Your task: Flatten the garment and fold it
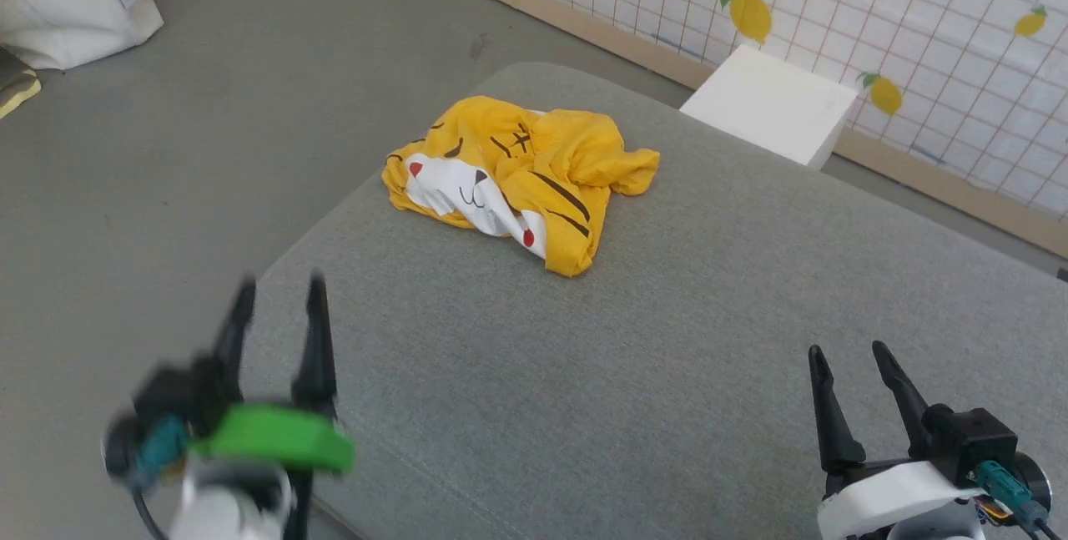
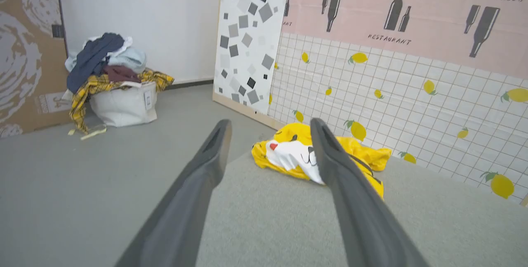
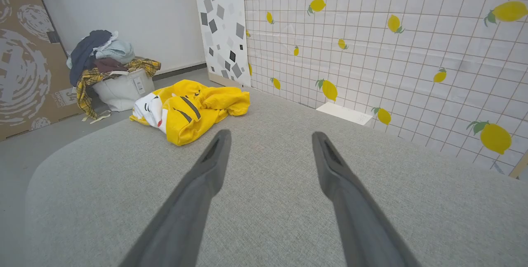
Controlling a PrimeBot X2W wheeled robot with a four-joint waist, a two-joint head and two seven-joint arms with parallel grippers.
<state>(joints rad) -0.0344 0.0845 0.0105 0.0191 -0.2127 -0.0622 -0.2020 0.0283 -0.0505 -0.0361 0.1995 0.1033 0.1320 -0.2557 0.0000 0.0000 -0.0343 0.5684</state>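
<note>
You have not yet begun flattening: the garment [image 1: 517,177] lies crumpled near the tabletop's [image 1: 667,356] far edge, well apart from the left end effector [image 1: 281,281] and right end effector [image 1: 847,350], both spread wide and empty, so your next move is to reach for its edges.

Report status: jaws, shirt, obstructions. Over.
Left gripper, right gripper: jaws open, empty. Yellow T-shirt crumpled on grey table, untouched. Nothing between it and either gripper.
</note>
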